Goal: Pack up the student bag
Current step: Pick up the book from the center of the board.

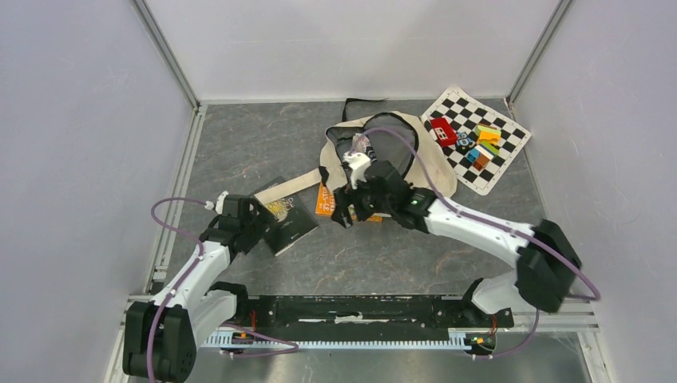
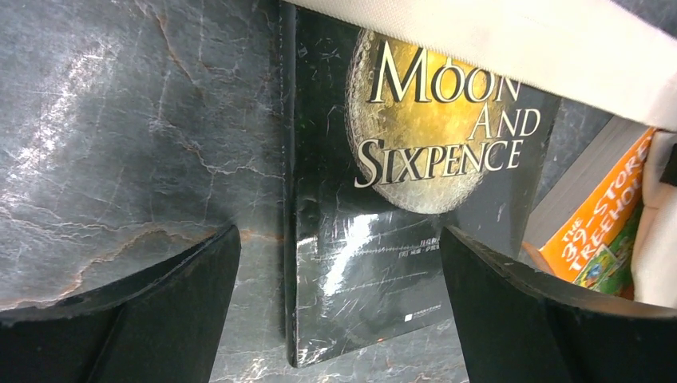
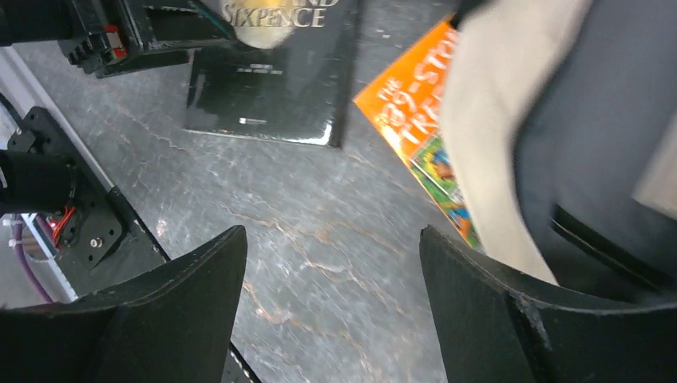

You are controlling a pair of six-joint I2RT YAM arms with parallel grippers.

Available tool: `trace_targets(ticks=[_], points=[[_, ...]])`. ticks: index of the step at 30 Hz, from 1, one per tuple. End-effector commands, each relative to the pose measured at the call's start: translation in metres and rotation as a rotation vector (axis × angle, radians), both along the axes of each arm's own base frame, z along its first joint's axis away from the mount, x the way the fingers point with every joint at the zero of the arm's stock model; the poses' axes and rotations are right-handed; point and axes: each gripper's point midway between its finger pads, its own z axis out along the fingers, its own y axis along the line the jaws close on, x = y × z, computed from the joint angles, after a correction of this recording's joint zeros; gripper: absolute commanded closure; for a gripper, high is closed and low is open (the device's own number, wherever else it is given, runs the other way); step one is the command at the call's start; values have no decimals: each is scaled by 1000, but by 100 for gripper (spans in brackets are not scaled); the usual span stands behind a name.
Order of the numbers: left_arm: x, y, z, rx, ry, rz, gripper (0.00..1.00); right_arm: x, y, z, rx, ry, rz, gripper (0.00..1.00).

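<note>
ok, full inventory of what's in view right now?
student bag: one, cream with black trim, mid-table, lying partly over the orange book
black book: one, black with a gold moon, left of the bag, a cream bag strap across its far end
orange book: one, orange, between the black book and the bag
checkered mat: one, black and white, far right corner
toy blocks: several, red, orange, green, blue, yellow, on the mat
table: one, dark grey marbled
left gripper: one, black fingers, open, above the black book
right gripper: one, black fingers, open, at the bag's near edge
</note>
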Motion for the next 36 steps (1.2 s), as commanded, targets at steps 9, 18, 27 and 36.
trace_targets(ticks=[9,18,27,36], points=[[-7,-11,-8,38,31,-204,0,35,109,-49,-68,74,271,22],[-5,-33,-13,-111,-14,-189,0,49,134,-109,-146,184,301,25],[-17,-28,-32,-129,50,-106,0,32,137,-139,-138,301,318,21],[-27,-22,-38,-106,74,-87,0,3,153,-149,-135,336,370,19]])
